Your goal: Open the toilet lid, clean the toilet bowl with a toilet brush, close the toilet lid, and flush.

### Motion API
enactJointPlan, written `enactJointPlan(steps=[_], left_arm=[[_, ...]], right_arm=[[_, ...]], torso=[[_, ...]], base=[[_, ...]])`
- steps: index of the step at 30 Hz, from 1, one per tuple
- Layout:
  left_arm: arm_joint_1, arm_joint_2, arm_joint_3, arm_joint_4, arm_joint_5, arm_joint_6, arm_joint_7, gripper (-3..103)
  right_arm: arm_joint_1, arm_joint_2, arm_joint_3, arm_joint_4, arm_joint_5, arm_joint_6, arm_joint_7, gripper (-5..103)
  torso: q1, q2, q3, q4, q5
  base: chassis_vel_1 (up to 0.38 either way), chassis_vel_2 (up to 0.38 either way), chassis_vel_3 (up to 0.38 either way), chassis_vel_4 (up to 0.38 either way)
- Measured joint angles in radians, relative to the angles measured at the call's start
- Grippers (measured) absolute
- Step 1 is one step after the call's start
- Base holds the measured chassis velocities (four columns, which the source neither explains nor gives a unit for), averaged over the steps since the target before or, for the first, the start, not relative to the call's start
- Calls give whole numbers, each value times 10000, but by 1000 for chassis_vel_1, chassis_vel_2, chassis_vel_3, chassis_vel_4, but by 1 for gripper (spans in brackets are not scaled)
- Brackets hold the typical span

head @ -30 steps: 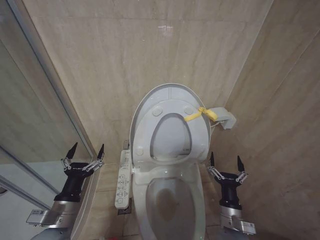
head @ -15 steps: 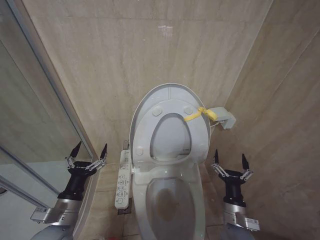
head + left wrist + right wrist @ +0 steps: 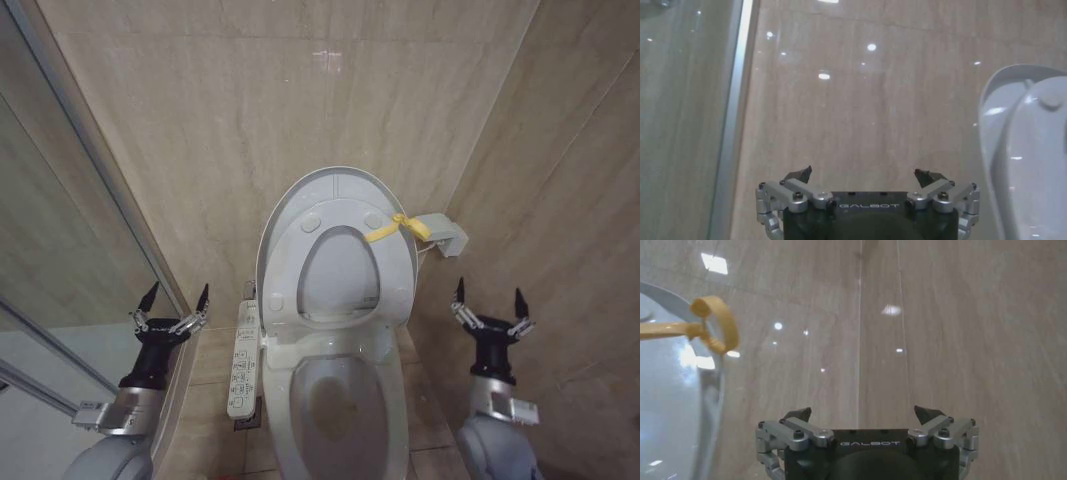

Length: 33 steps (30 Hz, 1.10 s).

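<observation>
Lid up, both my grippers empty.
The toilet lid [image 3: 338, 205] stands raised between my left gripper [image 3: 174, 294] and right gripper [image 3: 489, 296], jaws spread wide, touching nothing.

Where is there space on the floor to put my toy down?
Bare floor tiles show between the toilet bowl and the right gripper. On the other side it's crowded: the button panel and the left gripper sit close beside the glass.

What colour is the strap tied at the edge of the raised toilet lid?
Yellow. The looped strap on the glossy white oval plastic toilet lid shows best in the right wrist view.
</observation>
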Motion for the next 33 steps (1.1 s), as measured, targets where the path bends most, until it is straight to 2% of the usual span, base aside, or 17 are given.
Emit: enactJointPlan(steps=[8,12,14,18,23,33], left_arm=[[-316,-25,9,414,-34,45,0,100],[-458,-44,-9,519,-61,114,7,100],[-554,-61,-87,653,-81,146,11,100],[-600,-36,-259,802,-140,153,12,100],[-599,30,-438,832,-263,185,26,100],[-548,-62,-519,826,-268,205,38,100]], right_arm=[[862,-1003,88,-705,4,-365,440,100],[1490,-1410,-221,-1305,299,-402,429,100],[2236,-1592,-629,-1842,851,-610,256,100],[3098,-1735,-1052,-2601,1232,-804,175,100],[3945,-1911,-1402,-3510,1268,-817,-7,100],[4919,-1980,-2158,-4148,1807,-960,-292,100]], torso=[[0,0,0,-1,-3],[0,0,0,-1,1],[0,0,1,-1,0],[1,0,1,2,-1],[1,-1,1,0,-2],[1,0,0,-1,-3]], base=[[0,0,0,0],[0,0,0,0],[0,0,0,0],[0,0,0,0],[0,0,0,0],[0,0,0,0]])
